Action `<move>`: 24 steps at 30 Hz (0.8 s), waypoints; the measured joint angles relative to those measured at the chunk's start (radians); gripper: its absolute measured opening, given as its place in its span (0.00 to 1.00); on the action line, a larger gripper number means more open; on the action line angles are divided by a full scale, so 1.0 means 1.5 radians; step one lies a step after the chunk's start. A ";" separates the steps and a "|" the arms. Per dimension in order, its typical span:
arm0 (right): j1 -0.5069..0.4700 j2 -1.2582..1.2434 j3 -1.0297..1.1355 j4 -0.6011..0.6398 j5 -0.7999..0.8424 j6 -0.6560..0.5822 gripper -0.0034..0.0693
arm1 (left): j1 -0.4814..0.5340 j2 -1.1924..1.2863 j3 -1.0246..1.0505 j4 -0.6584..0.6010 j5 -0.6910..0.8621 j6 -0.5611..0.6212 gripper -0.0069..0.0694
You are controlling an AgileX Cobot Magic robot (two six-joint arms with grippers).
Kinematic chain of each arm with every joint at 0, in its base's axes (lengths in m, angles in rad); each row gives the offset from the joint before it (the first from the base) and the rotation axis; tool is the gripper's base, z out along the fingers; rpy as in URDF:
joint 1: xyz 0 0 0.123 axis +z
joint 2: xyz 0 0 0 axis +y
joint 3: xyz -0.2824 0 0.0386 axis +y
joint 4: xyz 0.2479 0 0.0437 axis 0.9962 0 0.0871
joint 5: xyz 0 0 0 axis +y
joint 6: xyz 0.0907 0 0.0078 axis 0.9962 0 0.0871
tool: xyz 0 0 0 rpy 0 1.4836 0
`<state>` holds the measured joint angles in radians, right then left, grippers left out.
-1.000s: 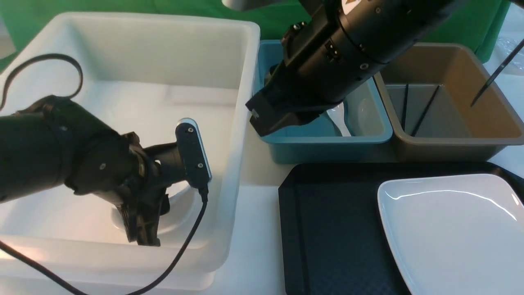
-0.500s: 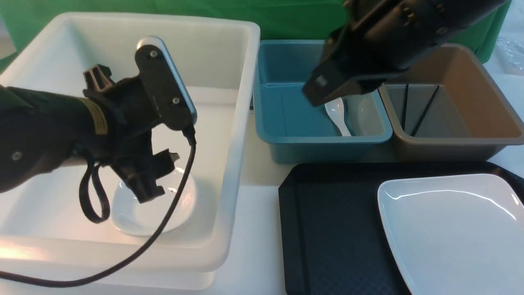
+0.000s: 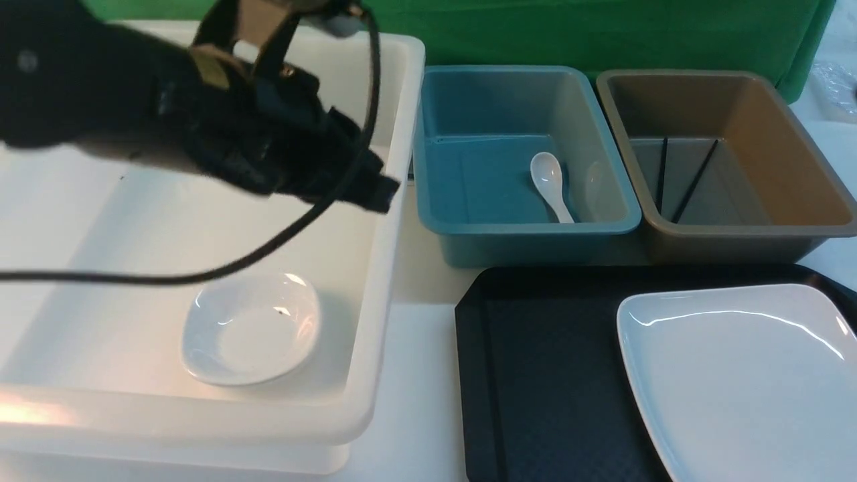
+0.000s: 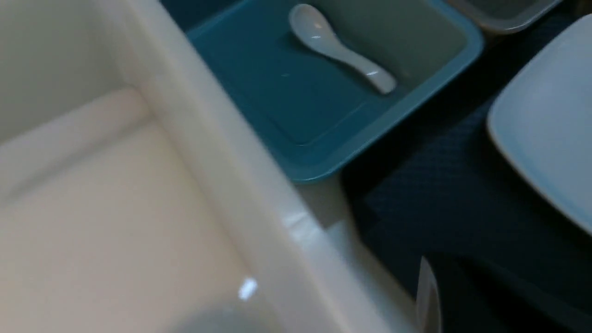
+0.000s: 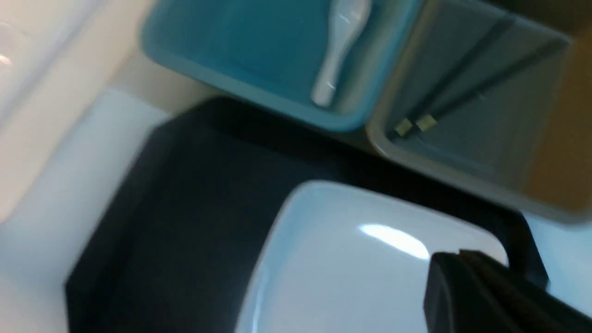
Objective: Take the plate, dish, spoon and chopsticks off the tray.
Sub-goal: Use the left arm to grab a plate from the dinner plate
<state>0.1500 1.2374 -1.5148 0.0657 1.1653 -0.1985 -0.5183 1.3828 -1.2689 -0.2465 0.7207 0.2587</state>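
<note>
Teal bin holds spoon, brown bin chopsticks

Backdrop: a green cloth hangs behind the far edge of the work surface, filling the top of the front view. Work surface: a plain white tabletop, evenly and brightly lit, showing pale bluish in the right wrist view.
</note>
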 joint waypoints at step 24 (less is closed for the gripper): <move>-0.060 -0.336 0.462 0.072 -0.075 0.015 0.08 | -0.175 0.585 -0.561 -0.051 0.174 -0.093 0.48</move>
<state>0.0603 0.7330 -0.8221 0.1737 1.0525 -0.1759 -0.7812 2.2604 -2.1105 -0.3225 0.9820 0.1185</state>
